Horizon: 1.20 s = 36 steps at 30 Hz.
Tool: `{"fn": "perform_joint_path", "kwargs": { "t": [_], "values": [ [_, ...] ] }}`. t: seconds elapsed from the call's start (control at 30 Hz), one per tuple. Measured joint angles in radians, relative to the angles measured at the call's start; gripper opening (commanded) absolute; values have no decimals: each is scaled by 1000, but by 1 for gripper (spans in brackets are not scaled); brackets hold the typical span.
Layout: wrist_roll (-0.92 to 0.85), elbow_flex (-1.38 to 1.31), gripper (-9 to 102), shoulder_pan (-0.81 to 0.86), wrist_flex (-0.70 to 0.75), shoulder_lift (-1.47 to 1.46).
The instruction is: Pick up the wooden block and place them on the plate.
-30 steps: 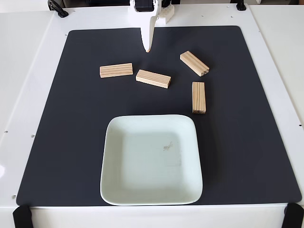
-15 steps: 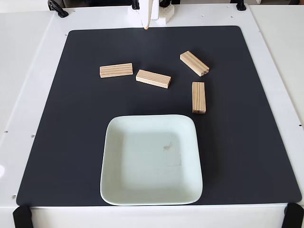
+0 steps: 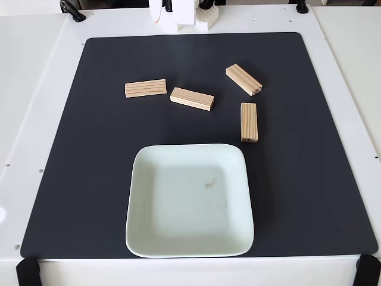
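Nothing is on the plate [image 3: 189, 238] yet, so by my reckoning the whole job lies ahead: all four wooden blocks lie on the black mat [image 3: 71, 179] that covers the white tabletop [image 3: 30, 89]. I count four blocks and one plate. The leftmost block [image 3: 145, 88] lies almost level in the fixed view, the second block [image 3: 191, 99] sits just beside it to the right, the third block [image 3: 243, 79] lies slanted further right, and the fourth block [image 3: 249, 122] points toward the plate, near its upper right corner. The plate sits empty at the near side of the mat, with only a faint smudge in its centre. My claw [image 3: 157, 13] is up at the top edge, well apart from every block, holding nothing as far as I see; I cannot tell how wide it stands.
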Motion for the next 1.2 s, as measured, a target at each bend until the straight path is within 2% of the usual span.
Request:
{"fn": "perform_joint_path", "kwargs": {
  "t": [0.23, 0.4, 0.7, 0.83, 1.0, 1.2],
  "values": [
    [-210, -57, 0, 72, 11, -291],
    [-239, -57, 2, 95, 11, -383],
    [-336, 5, 31, 153, -14, -393],
    [-417, 144, 38, 199, -120, -351],
    [-451, 322, 38, 210, -284, -264],
    [-453, 439, 38, 210, -379, -236]
  ]
}}
